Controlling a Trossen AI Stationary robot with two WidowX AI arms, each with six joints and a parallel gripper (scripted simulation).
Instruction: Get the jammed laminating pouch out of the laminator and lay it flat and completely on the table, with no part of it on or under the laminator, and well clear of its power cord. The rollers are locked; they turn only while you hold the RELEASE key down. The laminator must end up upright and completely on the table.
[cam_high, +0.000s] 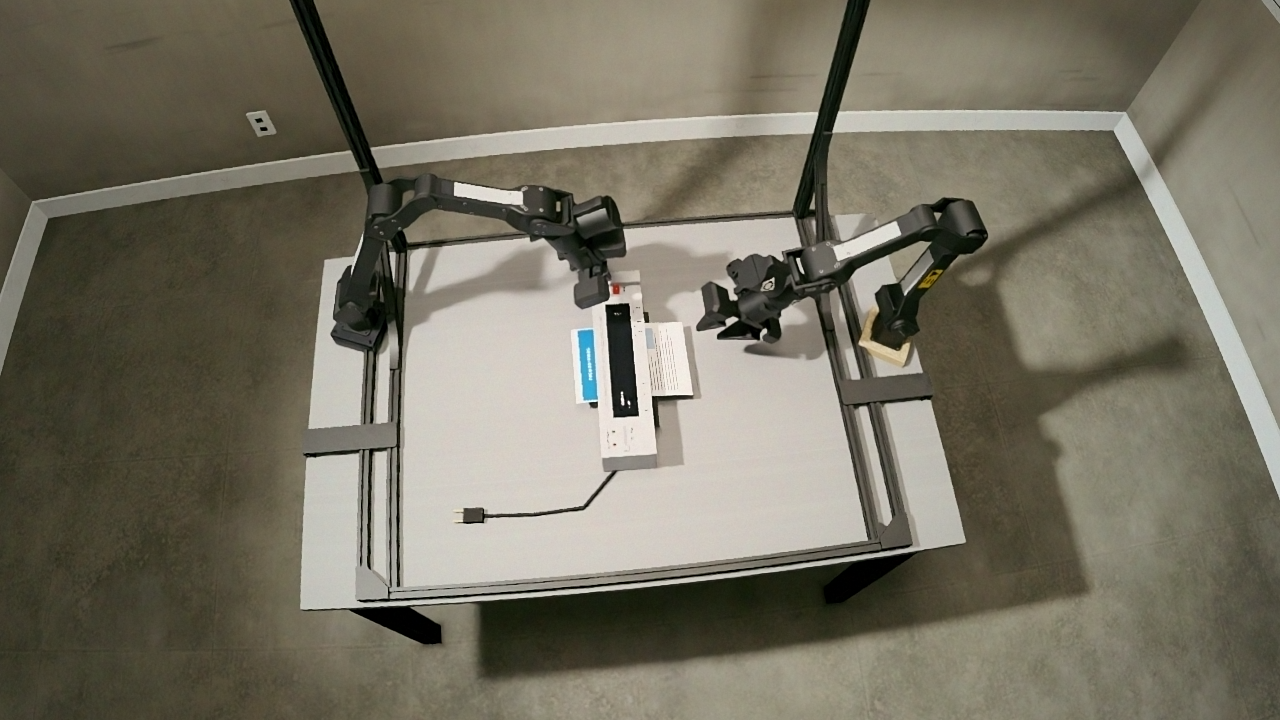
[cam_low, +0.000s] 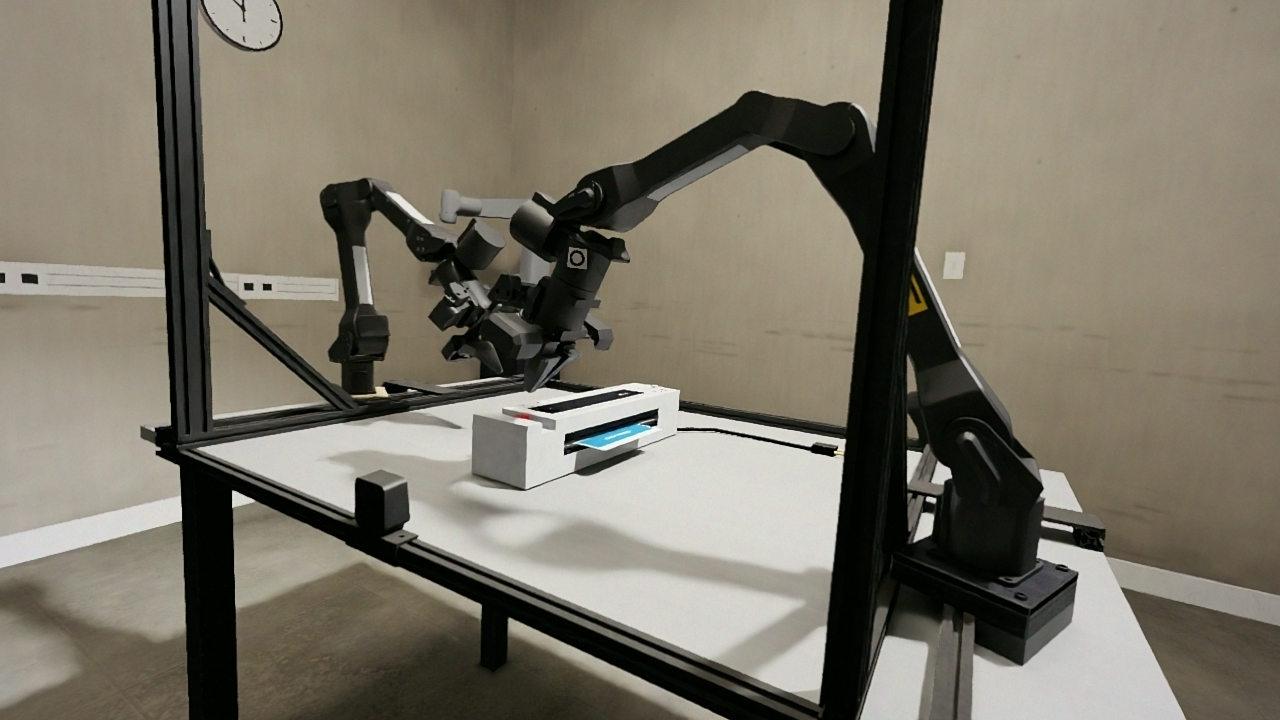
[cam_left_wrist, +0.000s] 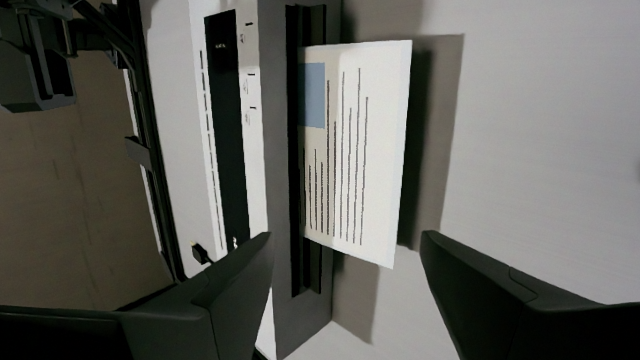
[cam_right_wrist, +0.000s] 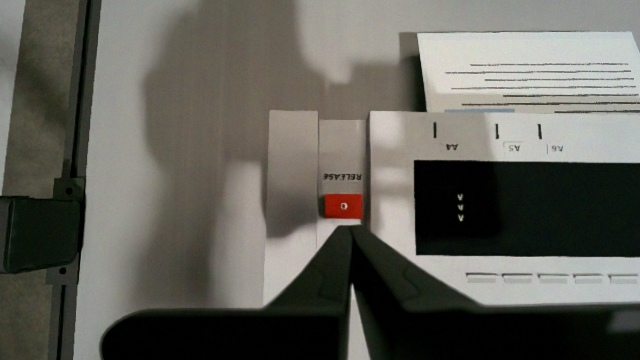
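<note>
The white laminator (cam_high: 623, 376) stands upright mid-table. The pouch runs through it: a white printed end (cam_high: 671, 360) sticks out on one side and a blue end (cam_high: 585, 365) on the other. The red RELEASE key (cam_high: 615, 288) is at the laminator's far end. My right gripper (cam_high: 592, 300) is shut and empty; in the right wrist view its tip (cam_right_wrist: 351, 230) sits just short of the key (cam_right_wrist: 343, 206). I cannot tell if it touches. My left gripper (cam_high: 729, 322) is open above the table beside the printed end; in the left wrist view its fingers frame the pouch (cam_left_wrist: 352, 150).
The black power cord (cam_high: 537, 512) runs from the laminator's near end to a plug (cam_high: 468, 514) on the table. Black frame rails and posts (cam_high: 827, 116) border the work area. A wooden block (cam_high: 886, 344) sits under the left arm's base.
</note>
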